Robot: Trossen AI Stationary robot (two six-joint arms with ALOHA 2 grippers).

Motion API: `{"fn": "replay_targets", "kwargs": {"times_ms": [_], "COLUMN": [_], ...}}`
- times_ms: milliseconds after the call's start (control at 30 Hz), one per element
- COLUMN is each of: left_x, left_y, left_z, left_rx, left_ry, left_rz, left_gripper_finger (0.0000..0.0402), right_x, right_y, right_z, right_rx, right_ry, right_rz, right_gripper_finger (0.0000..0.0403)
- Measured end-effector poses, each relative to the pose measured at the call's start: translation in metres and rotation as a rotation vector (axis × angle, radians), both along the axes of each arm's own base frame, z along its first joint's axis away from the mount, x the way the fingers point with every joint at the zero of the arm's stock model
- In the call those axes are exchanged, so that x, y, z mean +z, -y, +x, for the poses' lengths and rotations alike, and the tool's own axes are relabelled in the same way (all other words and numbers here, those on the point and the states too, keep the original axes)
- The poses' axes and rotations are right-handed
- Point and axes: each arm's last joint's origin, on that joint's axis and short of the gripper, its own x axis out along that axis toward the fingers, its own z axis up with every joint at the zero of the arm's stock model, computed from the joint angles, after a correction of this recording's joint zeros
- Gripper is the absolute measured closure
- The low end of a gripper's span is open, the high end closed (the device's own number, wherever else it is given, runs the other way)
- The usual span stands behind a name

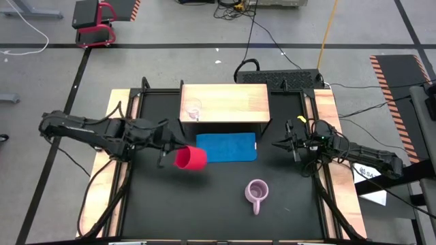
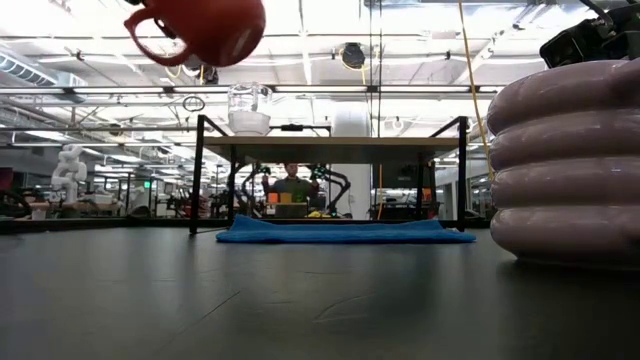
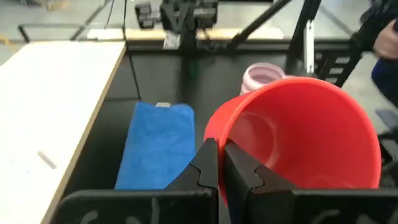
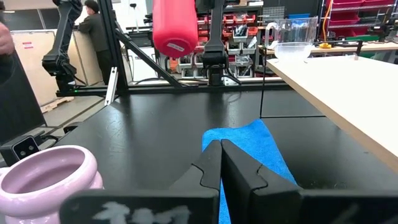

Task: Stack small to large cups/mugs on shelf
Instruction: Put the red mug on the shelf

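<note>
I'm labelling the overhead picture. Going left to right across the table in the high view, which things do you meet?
Left gripper holding the red mug → glass cup on the shelf → blue mat → lilac mug → right gripper.

Grey floor (image 1: 170,27) with black tape lines; red stool (image 1: 95,20); bright ceiling strip lights (image 2: 420,40).

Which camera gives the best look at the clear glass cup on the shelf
The right wrist view: the glass cup stands upright in side profile on the shelf. The low view shows it smaller, against ceiling lights. The high view gives only a faint top-down shape. The left wrist view misses it.
</note>
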Motion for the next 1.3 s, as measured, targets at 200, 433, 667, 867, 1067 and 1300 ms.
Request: {"fn": "replay_targets", "kwargs": {"times_ms": [200,433,667,867,1067,1300], "left_x": [-0.031,-0.043,-0.043,-0.056,-0.074,-0.092], "left_y": [0.008,0.005,-0.002,-0.007,-0.009,-0.01], "left_z": [0.004,-0.004,-0.029,-0.049,-0.059,-0.064], "left_rx": [0.033,0.123,0.164,0.215,0.226,0.232], "left_ry": [0.072,0.117,0.193,0.247,0.299,0.303], "left_rz": [0.032,0.052,0.096,0.075,0.05,0.027], "left_gripper_finger": [0.0397,0.0398,0.0398,0.0398,0.0398,0.0398], "right_x": [0.0,0.0,-0.001,-0.002,-0.002,-0.002], "right_y": [0.0,0.0,0.0,0.0,0.0,0.0], "right_z": [0.0,0.0,0.001,0.001,0.001,0.001], "right_rx": [0.0,0.0,0.0,0.0,0.0,-0.002], "right_ry": [-0.001,-0.003,-0.016,-0.021,-0.021,-0.023], "right_rz": [-0.002,0.001,0.006,0.008,0.009,0.034], "right_gripper_finger": [0.0403,0.0403,0.0403,0.0403,0.0403,0.0403]}}
